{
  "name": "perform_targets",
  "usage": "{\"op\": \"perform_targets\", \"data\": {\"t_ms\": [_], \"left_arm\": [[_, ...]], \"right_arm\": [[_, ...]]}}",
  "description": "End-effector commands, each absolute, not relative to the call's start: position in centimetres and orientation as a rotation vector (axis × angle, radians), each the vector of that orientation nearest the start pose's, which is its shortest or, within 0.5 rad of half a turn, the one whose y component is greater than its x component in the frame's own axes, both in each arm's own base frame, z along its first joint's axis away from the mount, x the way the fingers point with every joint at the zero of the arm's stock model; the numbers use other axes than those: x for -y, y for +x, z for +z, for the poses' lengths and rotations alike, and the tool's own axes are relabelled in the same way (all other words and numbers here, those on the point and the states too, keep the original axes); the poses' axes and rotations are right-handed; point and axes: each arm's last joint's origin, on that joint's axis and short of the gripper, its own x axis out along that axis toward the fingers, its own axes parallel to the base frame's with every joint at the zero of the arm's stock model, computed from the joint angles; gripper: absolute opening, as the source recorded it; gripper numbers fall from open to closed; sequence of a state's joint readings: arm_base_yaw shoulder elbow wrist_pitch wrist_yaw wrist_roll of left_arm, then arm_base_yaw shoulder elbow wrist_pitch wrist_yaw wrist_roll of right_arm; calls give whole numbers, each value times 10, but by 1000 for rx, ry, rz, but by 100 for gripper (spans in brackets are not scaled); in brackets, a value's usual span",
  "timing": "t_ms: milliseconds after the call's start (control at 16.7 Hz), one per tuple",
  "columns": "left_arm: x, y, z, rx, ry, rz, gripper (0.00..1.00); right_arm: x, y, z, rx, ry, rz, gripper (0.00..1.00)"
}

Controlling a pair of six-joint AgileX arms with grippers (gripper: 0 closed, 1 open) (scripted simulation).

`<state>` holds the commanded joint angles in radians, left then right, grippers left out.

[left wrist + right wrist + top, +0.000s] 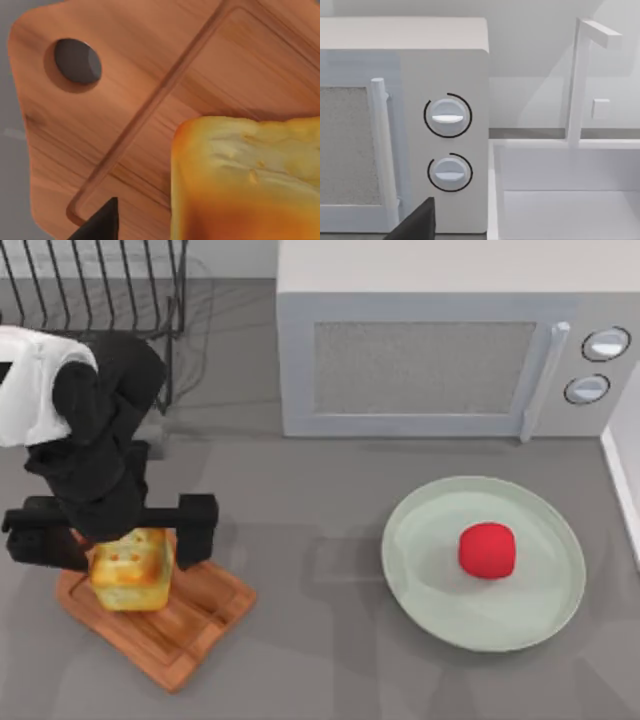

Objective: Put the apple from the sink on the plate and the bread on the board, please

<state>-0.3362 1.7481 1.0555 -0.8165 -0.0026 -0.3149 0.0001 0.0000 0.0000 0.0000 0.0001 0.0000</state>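
The left gripper (125,540) is hanging directly over the board (190,635), with its fingers spread wide to either side of the bread (131,570); they are standing clear of the loaf's sides, so the gripper is holding nothing. In the left wrist view the bread (250,175) is sitting against the board (125,100), inside the edge groove and away from the handle hole, with one dark fingertip (102,222) just beside it. Whether the loaf is fully resting on the wood or a touch above it cannot be told for certain, though it looks set down.

Farther from the board, toward the table's right, the apple (487,549) is lying on the plate (430,580), a little off centre and well inside the rim. Behind the plate the microwave (440,360) is standing, and behind the board a wire rack (90,285).

The right gripper is parked; its wrist view is facing the microwave's dials (447,116) and the white sink (560,200) beside it, and how far its fingers are open cannot be told.

Judging from this, both placements look done, and the step in hand is the release of the bread. The next move calls for a straight lift of the left arm so the open fingers do not drag or tip the loaf.

No brand, label or writing can be read anywhere.
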Motion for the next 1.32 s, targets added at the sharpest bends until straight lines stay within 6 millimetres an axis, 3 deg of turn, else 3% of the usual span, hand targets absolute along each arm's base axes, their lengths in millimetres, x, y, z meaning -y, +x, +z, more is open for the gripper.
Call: {"op": "perform_targets", "data": {"t_ms": [300, 600, 780, 960, 1320], "left_arm": [[73, 257, 182, -1274, -49, -70, 100], [39, 192, 208, -895, -89, -103, 100], [23, 152, 204, -634, -91, -98, 100], [12, 124, 189, -379, -72, -74, 100], [2, 106, 163, -39, -10, -10, 100]], "right_arm": [[1, 106, 160, 0, 0, 0, 100], [1, 106, 160, 0, 0, 0, 100], [1, 106, 160, 0, 0, 0, 100], [1, 106, 160, 0, 0, 0, 100], [1, 106, 160, 0, 0, 0, 100]]}}
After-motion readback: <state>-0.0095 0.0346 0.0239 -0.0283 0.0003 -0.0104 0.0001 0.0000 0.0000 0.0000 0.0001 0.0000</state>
